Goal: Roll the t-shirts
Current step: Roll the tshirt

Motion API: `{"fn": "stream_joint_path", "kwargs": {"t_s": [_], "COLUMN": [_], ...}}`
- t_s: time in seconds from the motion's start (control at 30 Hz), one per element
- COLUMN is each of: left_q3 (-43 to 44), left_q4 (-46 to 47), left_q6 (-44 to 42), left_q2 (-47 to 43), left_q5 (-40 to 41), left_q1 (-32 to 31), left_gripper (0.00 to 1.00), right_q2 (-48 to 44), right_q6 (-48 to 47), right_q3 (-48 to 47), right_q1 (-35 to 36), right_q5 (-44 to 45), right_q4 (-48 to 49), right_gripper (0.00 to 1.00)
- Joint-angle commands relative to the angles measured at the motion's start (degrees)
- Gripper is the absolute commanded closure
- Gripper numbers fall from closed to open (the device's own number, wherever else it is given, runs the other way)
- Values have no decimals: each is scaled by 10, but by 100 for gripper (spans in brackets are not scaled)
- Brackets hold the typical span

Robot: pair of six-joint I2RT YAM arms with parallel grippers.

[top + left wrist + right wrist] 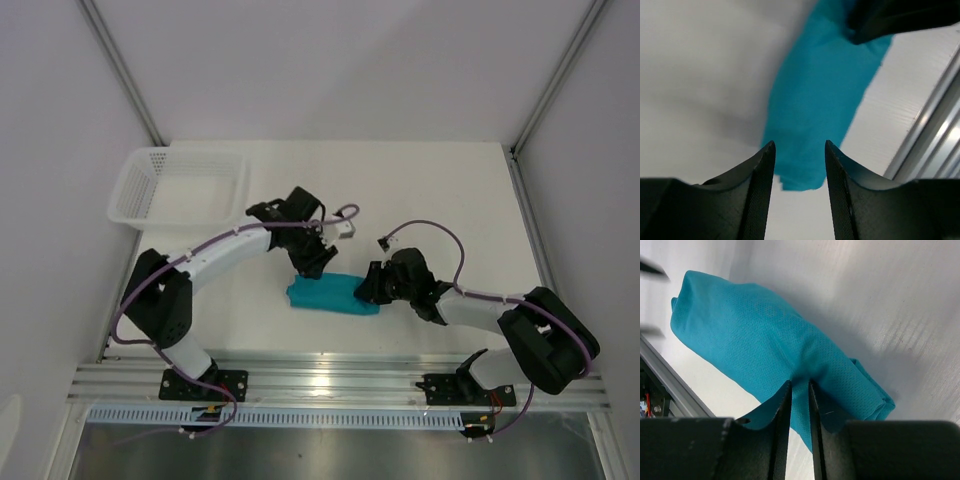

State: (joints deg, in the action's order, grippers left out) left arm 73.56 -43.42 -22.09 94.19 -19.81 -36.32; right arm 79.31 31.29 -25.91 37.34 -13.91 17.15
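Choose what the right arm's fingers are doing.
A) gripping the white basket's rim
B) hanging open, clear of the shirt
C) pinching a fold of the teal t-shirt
C: in the right wrist view, the right fingers are closed on a fold of the teal t-shirt.

I see the t-shirt (755, 335) as soft teal cloth, a fine pinholed knit, matt. The desk (450, 200) looks white, smooth and matt. At its far left corner, the basket (133, 187) is white plastic mesh. Along the near edge runs a shiny brushed-metal rail (330, 380). The left end effector (799, 146) is matt black, with ribbed inner faces.
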Motion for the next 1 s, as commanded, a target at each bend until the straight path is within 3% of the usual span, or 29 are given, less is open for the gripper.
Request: {"fn": "stream_joint_path", "kwargs": {"t_s": [0.0,0.27,0.6,0.97], "left_q3": [-30,60,66,112], "left_q4": [45,79,53,-1], "left_q6": [-38,24,-52,28], "left_q2": [4,93,146,216], "left_q5": [-16,-63,-101,-98], "left_q1": [-63,-66,-49,-33], "left_gripper": [52,52,44,44], "right_q2": [7,-12,-21,-47], "right_q6": [-4,-9,-53,-78], "right_q3": [-15,-10,7,12], "right_q1": [-7,-19,-24,-27], "right_q5": [-18,-31,-45,-55], "right_q4": [-33,-36,-33,-39], "right_gripper": [76,76,75,75]}}
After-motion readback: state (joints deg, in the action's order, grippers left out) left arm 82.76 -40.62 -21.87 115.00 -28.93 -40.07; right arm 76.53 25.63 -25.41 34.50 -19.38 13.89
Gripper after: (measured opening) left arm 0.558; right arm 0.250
